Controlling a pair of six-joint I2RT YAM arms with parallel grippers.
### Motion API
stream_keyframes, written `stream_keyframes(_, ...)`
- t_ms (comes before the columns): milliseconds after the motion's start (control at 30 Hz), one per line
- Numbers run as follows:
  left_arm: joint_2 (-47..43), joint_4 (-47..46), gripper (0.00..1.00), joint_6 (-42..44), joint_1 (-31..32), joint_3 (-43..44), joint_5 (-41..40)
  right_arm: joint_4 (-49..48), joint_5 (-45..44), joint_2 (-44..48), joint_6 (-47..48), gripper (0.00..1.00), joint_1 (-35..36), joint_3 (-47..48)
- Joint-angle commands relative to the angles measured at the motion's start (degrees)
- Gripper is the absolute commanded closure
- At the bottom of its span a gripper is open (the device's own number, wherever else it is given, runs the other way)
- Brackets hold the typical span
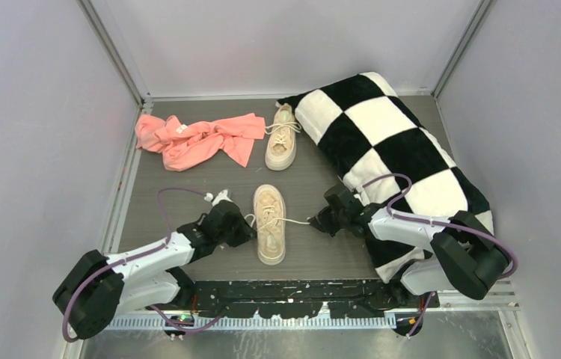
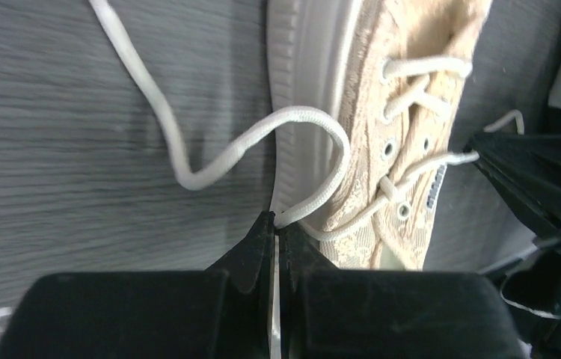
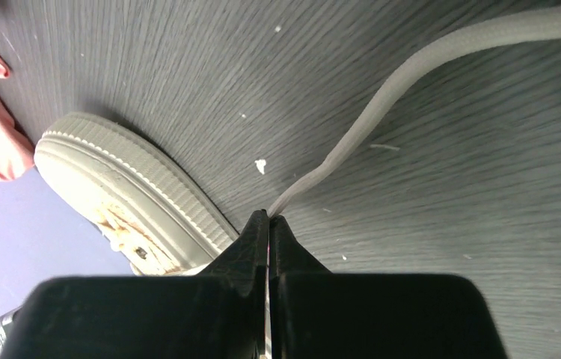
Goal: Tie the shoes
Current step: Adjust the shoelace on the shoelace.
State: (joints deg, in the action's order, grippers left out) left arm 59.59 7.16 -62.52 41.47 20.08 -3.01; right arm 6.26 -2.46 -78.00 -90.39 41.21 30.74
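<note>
The near shoe (image 1: 269, 224) is lying on the worktop (image 1: 188, 194) between my two end effectors. My left end effector (image 2: 276, 224) is pinching one cream lace (image 2: 307, 116) tight, just beside the sole. My right end effector (image 3: 268, 221) is clamping the other lace (image 3: 382, 105) shut. The far shoe (image 1: 282, 137) is sitting well apart, beside the checkered pillow (image 1: 390, 142).
</note>
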Motion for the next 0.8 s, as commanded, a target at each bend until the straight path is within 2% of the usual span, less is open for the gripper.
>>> stream_keyframes(0,2.26,-2.25,1.00,-4.16,3.67,0.19,6.75,4.05,-5.86,1.84,1.85,0.99,-0.96,0.79)
stream_keyframes(100,0.38,3.23,1.00,-2.20,3.72,2.66,1.54,6.32,-7.91,3.93,3.80,0.99,-1.26,0.88)
stream_keyframes(133,-0.56,6.75,1.00,-1.09,3.73,3.54,-1.65,7.25,-8.10,4.36,4.87,0.89,-1.58,1.01)
stream_keyframes(167,-1.54,11.29,0.94,0.30,3.66,5.43,-4.79,9.07,-8.35,4.77,5.99,0.75,-2.02,1.66)
stream_keyframes(267,-4.06,24.33,0.56,4.34,2.93,12.71,-14.02,14.68,-9.67,6.59,10.13,0.56,-2.62,4.00)
stream_keyframes(333,-5.62,31.10,0.46,6.04,2.30,15.93,-18.61,16.30,-10.58,8.89,12.13,0.54,-2.55,4.69)
stream_keyframes(400,-7.45,33.96,0.41,6.97,1.37,17.46,-21.84,17.65,-11.48,11.42,13.28,0.53,-2.61,4.92)
stream_keyframes(500,-9.07,34.38,0.42,7.33,-2.09,16.81,-22.75,19.30,-11.87,14.17,14.49,0.53,-2.52,5.51)
stream_keyframes(633,-5.51,31.16,0.54,7.87,-9.60,14.47,-14.05,17.08,-9.29,16.76,15.78,0.53,-2.46,4.87)
stream_keyframes(767,-0.79,23.90,0.56,6.92,-10.18,12.45,-11.07,15.53,-8.13,17.68,18.04,0.53,-1.99,5.60)
